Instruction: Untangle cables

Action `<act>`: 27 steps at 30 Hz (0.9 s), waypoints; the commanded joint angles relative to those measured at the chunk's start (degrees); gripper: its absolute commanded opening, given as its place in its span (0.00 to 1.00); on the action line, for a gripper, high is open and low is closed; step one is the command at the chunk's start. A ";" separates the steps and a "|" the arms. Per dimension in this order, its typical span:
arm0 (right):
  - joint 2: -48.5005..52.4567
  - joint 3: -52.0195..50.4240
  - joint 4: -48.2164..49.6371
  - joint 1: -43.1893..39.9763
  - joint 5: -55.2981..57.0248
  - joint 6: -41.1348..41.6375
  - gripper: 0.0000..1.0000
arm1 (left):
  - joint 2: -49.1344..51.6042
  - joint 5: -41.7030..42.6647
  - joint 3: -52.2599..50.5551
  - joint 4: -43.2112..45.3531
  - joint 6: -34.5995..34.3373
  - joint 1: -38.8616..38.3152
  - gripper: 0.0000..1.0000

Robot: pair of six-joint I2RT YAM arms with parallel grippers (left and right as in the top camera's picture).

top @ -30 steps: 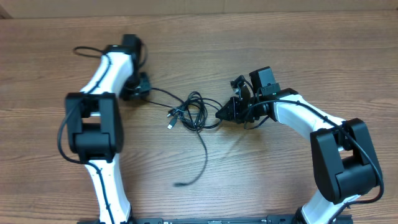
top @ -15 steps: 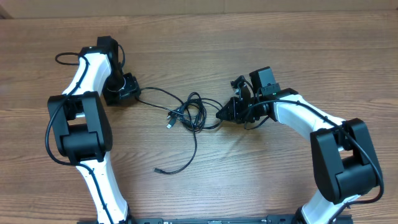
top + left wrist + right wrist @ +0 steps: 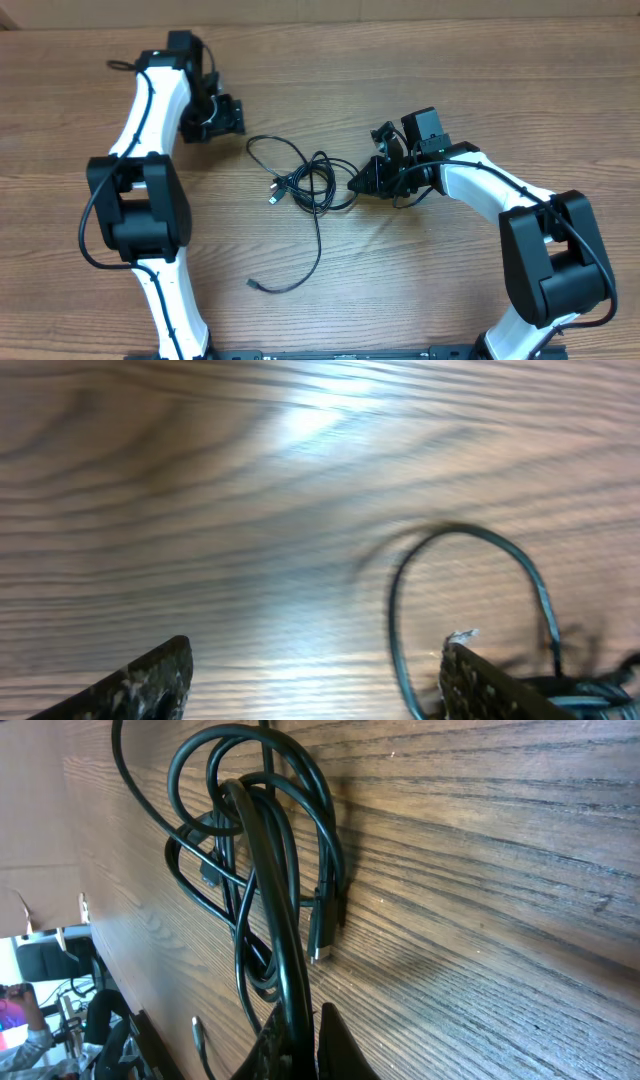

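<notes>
The cables point(image 3: 305, 183) lie as a loose black tangle at the table's middle. One loop point(image 3: 262, 150) reaches left, and a long tail curls down to a plug point(image 3: 252, 285). My left gripper point(image 3: 238, 116) stands open just up-left of that loop, apart from it. In the left wrist view its gripper point(image 3: 315, 682) has mostly wood between the fingers, and a strand of the cable loop point(image 3: 392, 610) shows there near the right finger point(image 3: 490, 685). My right gripper point(image 3: 353, 185) is shut on the tangle's right side. In the right wrist view that gripper point(image 3: 305, 1045) pinches a thick strand of the cables point(image 3: 262, 850).
A silvery plug tip point(image 3: 318, 948) rests on the wood beside the bundle. The wooden table point(image 3: 420, 290) is bare in front and behind the arms. The left arm's base link point(image 3: 140, 205) stands left of the tangle.
My left gripper has opened and let go of the cable, then swung back and to the right. The freed strand has sprung into a loop near the tangle. The right arm has not moved.
</notes>
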 commanded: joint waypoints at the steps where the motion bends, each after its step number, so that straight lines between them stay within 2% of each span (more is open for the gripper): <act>1: 0.35 -0.24 0.20 -0.09 0.35 -0.24 0.04 | -1.36 -2.99 -0.48 -0.11 1.97 -2.62 0.83; 4: 0.35 -0.24 0.11 -0.09 0.35 -0.24 0.04 | -1.36 -7.04 -2.32 0.76 -1.38 -3.85 0.87; 10: 0.35 -0.24 0.15 -0.02 0.35 -0.24 0.04 | -1.31 -4.55 -6.01 6.62 -2.62 -5.57 0.83; 17: 0.35 -0.24 0.15 0.24 0.35 -0.22 0.04 | -1.09 -4.87 -11.98 13.66 -4.07 -7.34 0.73; 21: 0.35 -0.24 0.20 0.24 0.35 -0.22 0.04 | -1.09 -4.72 -14.01 14.12 -5.14 -7.89 0.62; 24: 0.35 -0.24 0.20 0.24 0.35 -0.22 0.04 | -1.09 -4.70 -14.67 13.79 -5.66 -7.91 0.58; 25: 0.35 -0.24 0.17 0.24 0.35 -0.22 0.04 | -1.09 -4.68 -14.84 13.79 -5.64 -7.89 0.53; 26: 0.35 -0.24 0.15 0.24 0.35 -0.22 0.04 | -1.09 -4.66 -14.86 13.66 -5.64 -7.89 0.34; 27: 0.35 -0.24 0.15 0.24 0.35 -0.22 0.04 | -1.09 -4.35 -14.84 13.66 -5.62 -7.89 0.06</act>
